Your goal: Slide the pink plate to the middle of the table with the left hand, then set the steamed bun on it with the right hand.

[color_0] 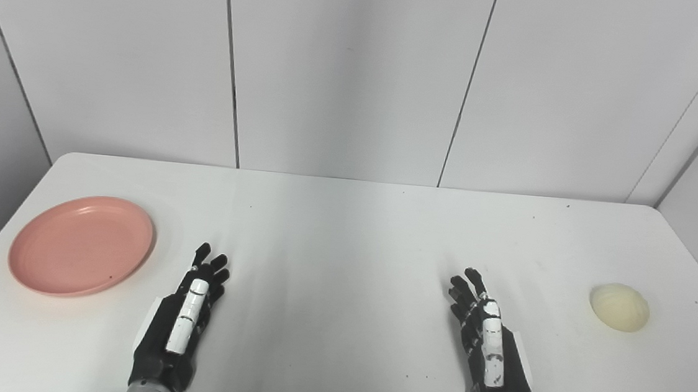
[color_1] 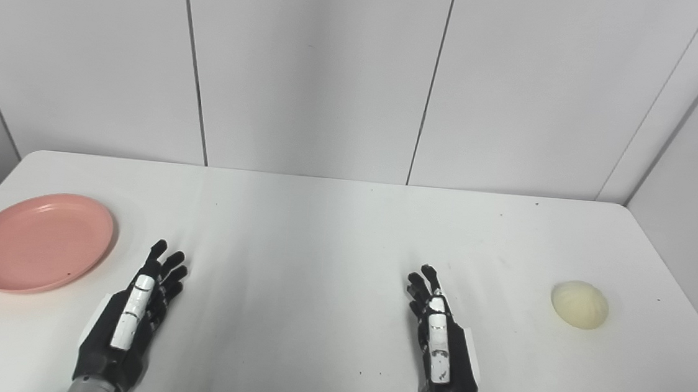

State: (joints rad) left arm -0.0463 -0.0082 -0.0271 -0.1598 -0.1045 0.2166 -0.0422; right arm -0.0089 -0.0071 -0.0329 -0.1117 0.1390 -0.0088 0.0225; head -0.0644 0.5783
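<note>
A round pink plate point(color_0: 82, 245) lies on the white table point(color_0: 346, 233) at the left side, with nothing on it. A pale cream steamed bun point(color_0: 619, 307) sits on the table at the far right. My left hand point(color_0: 180, 323) rests near the front edge, just right of the plate and apart from it, fingers stretched forward and open. My right hand point(color_0: 489, 347) lies in the same pose near the front edge, left of the bun by a wide gap, open and holding nothing.
White wall panels point(color_0: 346, 71) stand right behind the table's far edge. The table's rounded corners show at the back left and back right. Bare tabletop lies between the two hands.
</note>
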